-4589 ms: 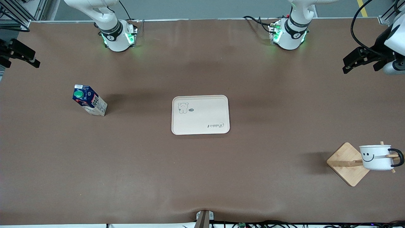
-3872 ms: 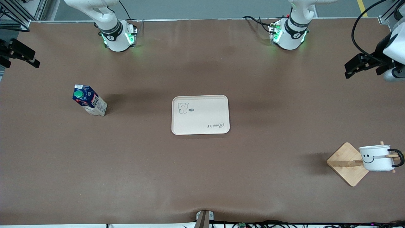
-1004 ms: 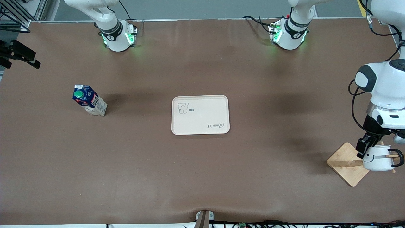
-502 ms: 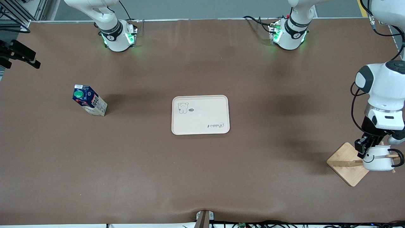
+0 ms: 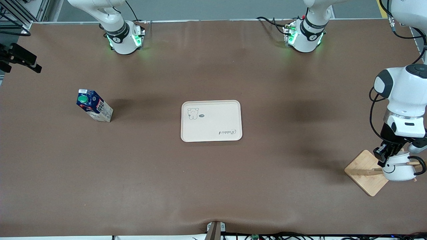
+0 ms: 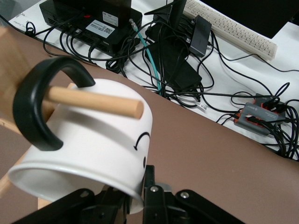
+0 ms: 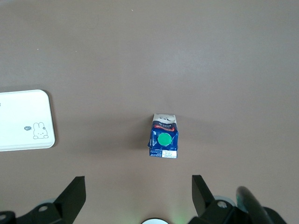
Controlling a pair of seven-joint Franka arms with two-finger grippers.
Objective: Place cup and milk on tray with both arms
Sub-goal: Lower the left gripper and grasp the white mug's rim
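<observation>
The cup (image 5: 398, 170) hangs by its black handle on a wooden peg (image 6: 93, 100) of the bamboo stand, near the left arm's end of the table. My left gripper (image 5: 387, 156) is at its rim, one finger inside and one outside, shut on the cup's wall (image 6: 93, 140). The milk (image 5: 94, 106) stands upright near the right arm's end and also shows in the right wrist view (image 7: 163, 140). The tray (image 5: 211, 120) lies in the table's middle with nothing on it. My right gripper (image 7: 138, 200) is open and empty, high over the table near the milk, and waits there (image 5: 20, 60).
The square bamboo stand base (image 5: 363, 170) sits on the table under the cup. Beside that end of the table lie cables, black boxes and a keyboard (image 6: 224, 23). A corner of the tray (image 7: 23, 121) shows in the right wrist view.
My left arm has come from the table's end to the cup, and its gripper has settled on the rim. The cup has tilted slightly. The right arm has barely moved.
</observation>
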